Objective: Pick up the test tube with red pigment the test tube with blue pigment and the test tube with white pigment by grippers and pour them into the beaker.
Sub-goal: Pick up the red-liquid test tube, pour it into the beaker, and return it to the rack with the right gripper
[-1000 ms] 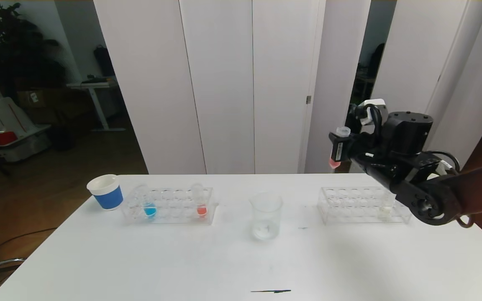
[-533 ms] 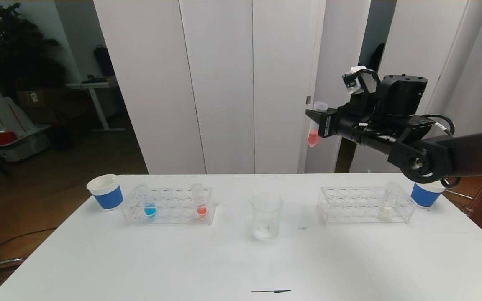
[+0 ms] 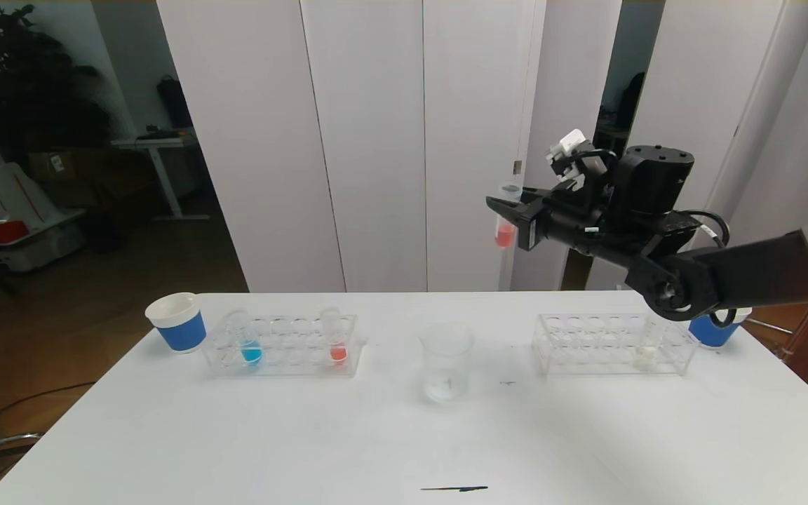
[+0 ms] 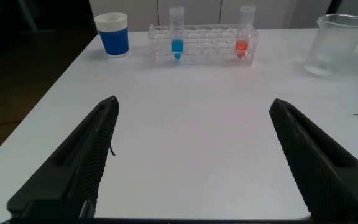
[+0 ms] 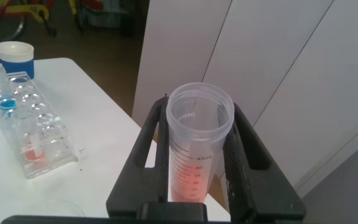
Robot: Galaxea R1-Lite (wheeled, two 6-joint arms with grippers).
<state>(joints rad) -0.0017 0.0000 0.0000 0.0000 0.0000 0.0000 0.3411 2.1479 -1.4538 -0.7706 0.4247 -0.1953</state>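
Since a second ago my right gripper (image 3: 506, 210) has swung up and toward ten o'clock from over the right rack (image 3: 613, 345), carrying its tube well above the table (image 3: 404, 435), and the right paper cup (image 3: 711, 330) it was hiding now shows.

From the left: a white-and-blue paper cup (image 3: 178, 321) stands at the far left edge. At its three o'clock the left rack (image 3: 283, 345) holds the test tube with blue pigment (image 3: 250, 345) near its left end and a second tube with orange-red liquid (image 3: 337, 344) near its right end, both upright and untouched. My left gripper (image 4: 191, 162) hangs low at the near side of the table, jaws wide and holding nothing.

Next comes the beaker (image 3: 446, 361), mid-table. It looks nearly empty, so I judge that no pouring is done yet. My right gripper, at about one o'clock from the beaker and high above it, is clamped on the test tube with red pigment (image 3: 506, 223), which is upright and open-mouthed. It needs to travel toward seven o'clock and down before tipping.

Farther right, the test tube with white pigment (image 3: 646, 351) waits in the right rack's end. So all three pours remain, red being the one in hand.
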